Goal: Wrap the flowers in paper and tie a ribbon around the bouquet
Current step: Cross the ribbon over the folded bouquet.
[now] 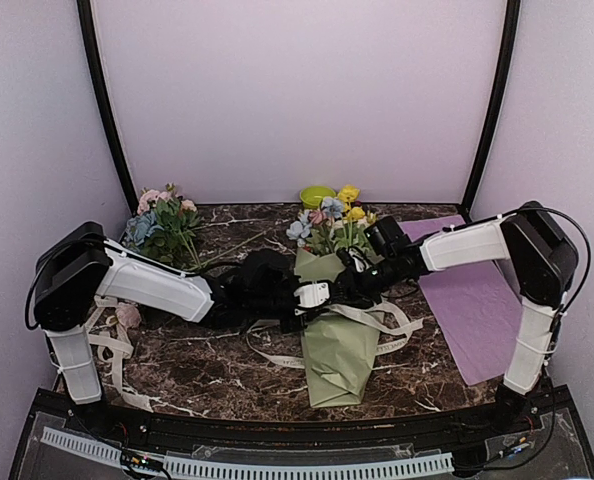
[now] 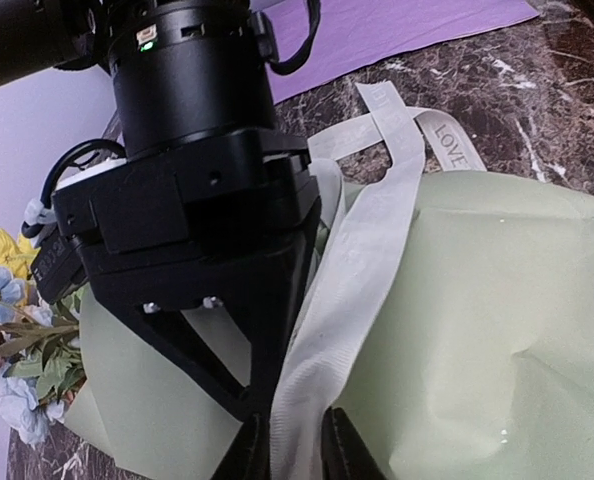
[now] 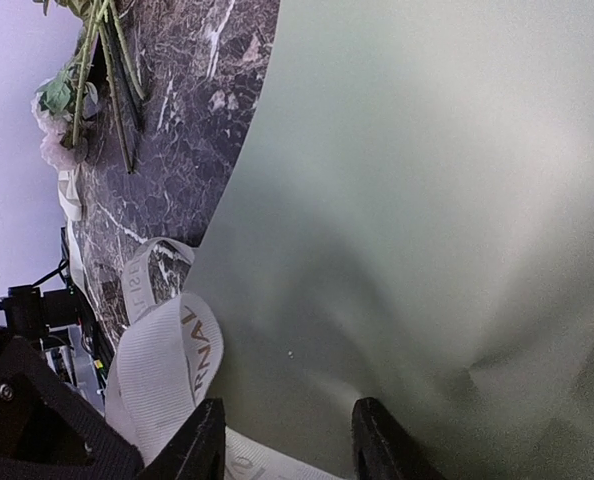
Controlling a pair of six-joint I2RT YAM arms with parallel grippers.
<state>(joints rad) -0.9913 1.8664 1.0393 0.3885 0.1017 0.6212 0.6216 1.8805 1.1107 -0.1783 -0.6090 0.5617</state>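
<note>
The bouquet (image 1: 337,345) lies across the middle of the surface (image 1: 207,372). It is a cone of sage-green paper (image 2: 497,300), creased and softly dented, with its narrow end toward my bases. The flowers (image 1: 332,220) sit inside it, and their yellow, blue and pink heads stick out of the wide far end. Just beyond those heads stands a small yellow-green bowl (image 1: 317,194); I cannot see into it.

The ribbon (image 2: 372,240), cream-white with dark lettering, crosses the bouquet's middle and loops out onto the surface on either side. My left fingers (image 2: 345,455) are over the bouquet's middle with a strand of ribbon running between them, but I cannot tell whether they pinch it. My right fingers (image 3: 202,445) stand apart over the bouquet's paper and clamp nothing.

A flat purple sheet (image 1: 467,300) lies beside the bouquet on my right arm's side.
</note>
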